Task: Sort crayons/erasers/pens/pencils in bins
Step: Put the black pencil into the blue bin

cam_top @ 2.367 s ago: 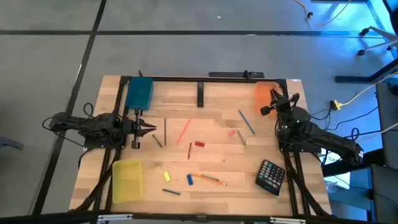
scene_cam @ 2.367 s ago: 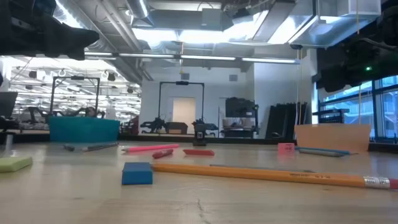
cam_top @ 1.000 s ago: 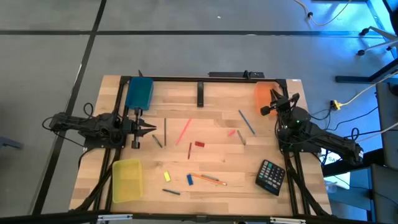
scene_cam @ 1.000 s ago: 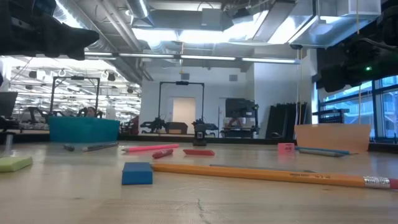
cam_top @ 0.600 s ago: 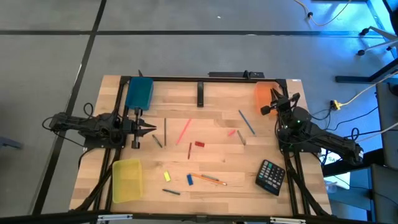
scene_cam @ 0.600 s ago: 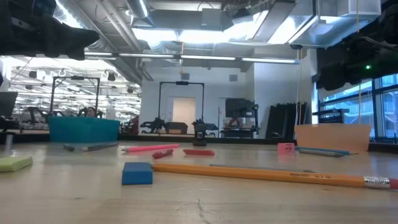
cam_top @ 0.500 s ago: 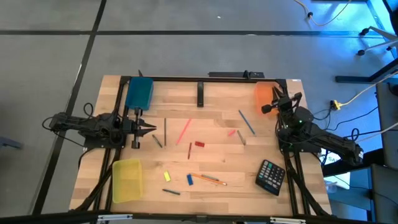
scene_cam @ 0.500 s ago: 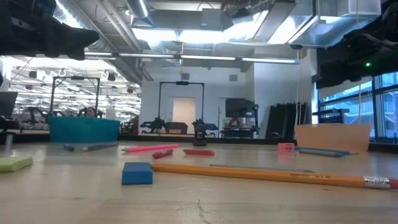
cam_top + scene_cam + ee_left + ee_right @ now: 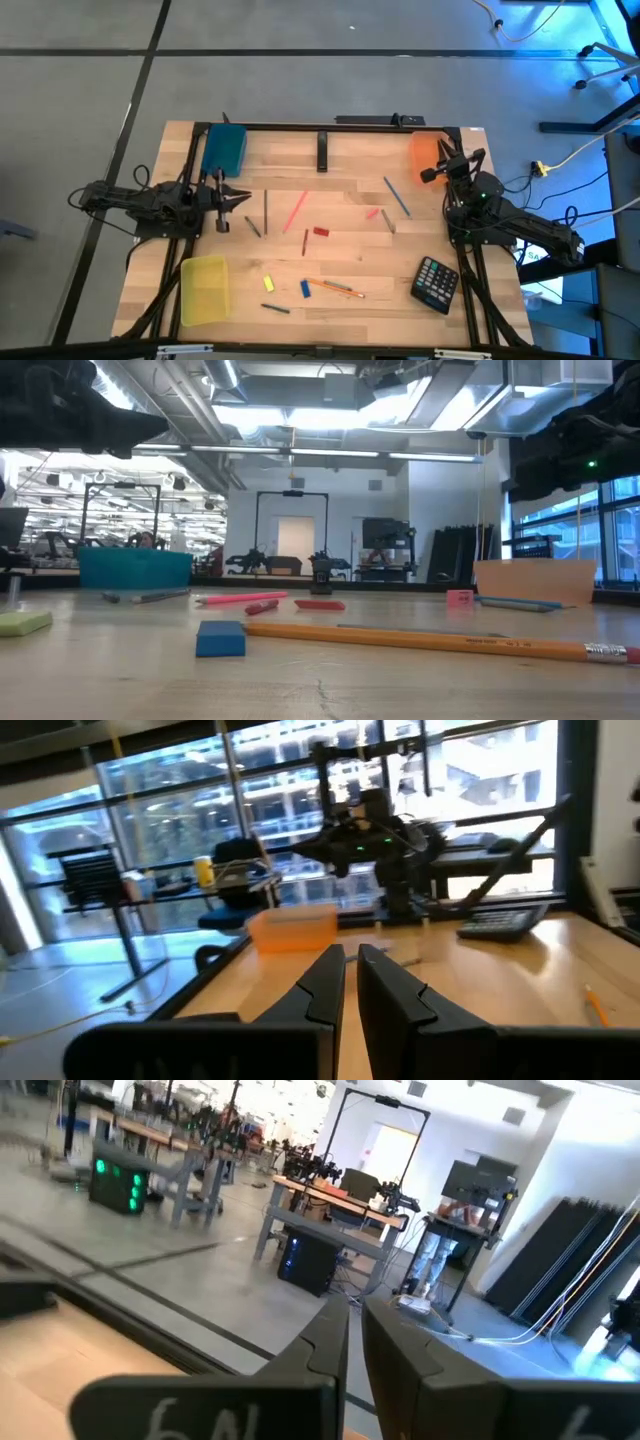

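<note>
Thin coloured sticks lie loose on the wooden table (image 9: 340, 170): a pink one (image 9: 296, 210), grey ones (image 9: 266, 205), blue ones (image 9: 397, 195), a red one (image 9: 305, 242) and an orange pencil (image 9: 335, 288). The red eraser (image 9: 321, 231) and yellow eraser (image 9: 268, 284) lie flat near a blue block (image 9: 305, 289). The teal bin (image 9: 222, 148) stands far left, the orange bin (image 9: 424, 150) far right, the yellow bin (image 9: 203, 290) near left. My left gripper (image 9: 247, 197) hangs shut at the left edge. My right gripper (image 9: 442, 150) hangs shut beside the orange bin.
A black calculator (image 9: 436, 283) lies at the near right corner. A dark bar (image 9: 323, 152) stands on the table's far side. A small pink block (image 9: 372, 213) lies right of centre. A black frame runs along the table's far and side edges.
My left gripper has swung its tips a little toward the table's far edge and stays shut. Nothing on the table has moved.
</note>
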`<state>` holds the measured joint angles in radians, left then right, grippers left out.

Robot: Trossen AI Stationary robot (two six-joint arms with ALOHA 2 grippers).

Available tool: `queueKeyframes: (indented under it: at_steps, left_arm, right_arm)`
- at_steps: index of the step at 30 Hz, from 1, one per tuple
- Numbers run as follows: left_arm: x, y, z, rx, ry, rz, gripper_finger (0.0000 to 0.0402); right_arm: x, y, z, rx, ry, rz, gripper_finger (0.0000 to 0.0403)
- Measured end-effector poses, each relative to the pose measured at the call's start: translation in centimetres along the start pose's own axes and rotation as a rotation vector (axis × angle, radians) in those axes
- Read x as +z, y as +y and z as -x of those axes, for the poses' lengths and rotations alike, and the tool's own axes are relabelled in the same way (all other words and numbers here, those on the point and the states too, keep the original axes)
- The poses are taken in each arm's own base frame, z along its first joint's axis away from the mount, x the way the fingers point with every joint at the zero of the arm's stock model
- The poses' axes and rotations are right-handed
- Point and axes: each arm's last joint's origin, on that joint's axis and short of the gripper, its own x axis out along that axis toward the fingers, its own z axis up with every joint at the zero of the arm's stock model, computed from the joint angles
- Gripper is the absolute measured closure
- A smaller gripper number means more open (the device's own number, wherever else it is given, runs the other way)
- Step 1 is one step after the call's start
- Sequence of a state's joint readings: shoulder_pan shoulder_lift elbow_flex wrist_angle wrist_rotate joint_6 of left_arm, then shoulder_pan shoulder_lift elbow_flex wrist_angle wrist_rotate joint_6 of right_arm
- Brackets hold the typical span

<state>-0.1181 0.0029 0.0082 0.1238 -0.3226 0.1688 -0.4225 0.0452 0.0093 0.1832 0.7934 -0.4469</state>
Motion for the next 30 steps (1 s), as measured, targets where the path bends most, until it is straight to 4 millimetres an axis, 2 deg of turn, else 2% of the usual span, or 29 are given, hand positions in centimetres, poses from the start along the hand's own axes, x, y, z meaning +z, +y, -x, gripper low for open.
queueKeyframes:
  at_steps: [3,8,10,14,17,20,24,26,30]
  left_arm:
    - [0.0,0.0,0.0,0.006,0.000,0.000,0.0376]
    - [0.3,0.1,0.0,0.009,-0.030,0.010,0.0376]
    - [0.5,0.1,0.0,0.011,-0.050,0.017,0.0376]
    - [1.2,0.2,0.1,0.022,-0.121,0.025,0.0376]
    - [1.6,0.3,0.1,0.038,-0.162,0.014,0.0376]
    - [2.8,1.2,0.4,0.232,-0.246,-0.077,0.0376]
    - [4.1,3.0,1.5,0.661,-0.288,0.017,0.0376]
    - [4.0,3.3,1.6,0.738,-0.253,-0.015,0.0376]
    - [3.8,3.6,1.4,0.769,-0.229,-0.088,0.0376]
  right_arm:
    - [0.0,0.0,0.0,0.000,0.001,0.058,0.0366]
    - [0.0,0.0,0.0,0.000,-0.003,0.050,0.0366]
    - [0.5,0.0,0.0,0.043,-0.060,-0.088,0.0366]
    - [1.7,0.0,0.2,0.258,-0.190,-0.606,0.0366]
    - [1.9,-0.2,-0.1,0.244,-0.212,-0.626,0.0366]
    - [1.8,-0.1,-0.4,0.242,-0.195,-0.633,0.0366]
    - [2.2,-0.6,-0.7,0.171,-0.245,-0.625,0.0366]
    - [2.4,-0.9,-0.8,0.137,-0.276,-0.622,0.0366]
    - [2.9,-1.2,-0.9,0.131,-0.334,-0.624,0.0366]
